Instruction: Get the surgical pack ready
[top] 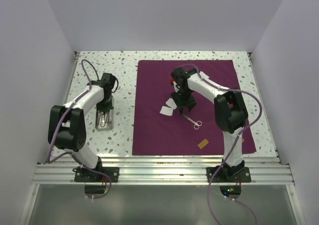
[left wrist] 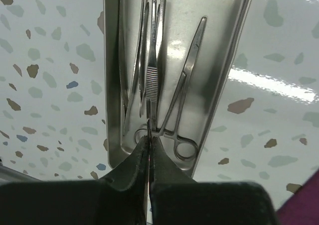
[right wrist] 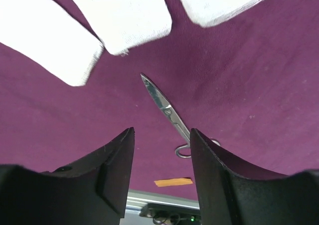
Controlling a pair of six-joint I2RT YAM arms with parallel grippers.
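1. noting my left end effector [left wrist: 148,146] is closed, tips at the near end of the forceps [left wrist: 152,80] in the steel tray [left wrist: 112,60] on the worktop [top: 119,135].
2. my right end effector [right wrist: 162,133] hangs open over the scissors [right wrist: 164,108] on the purple cloth [right wrist: 239,75]; gauze squares [right wrist: 124,16] lie just beyond.

free: cloth [top: 149,110] left edge bare | blocked: gauze squares [top: 168,109], scissors [top: 190,120] mid-cloth | tray [left wrist: 217,51]: forceps [left wrist: 152,80] packed between raised walls
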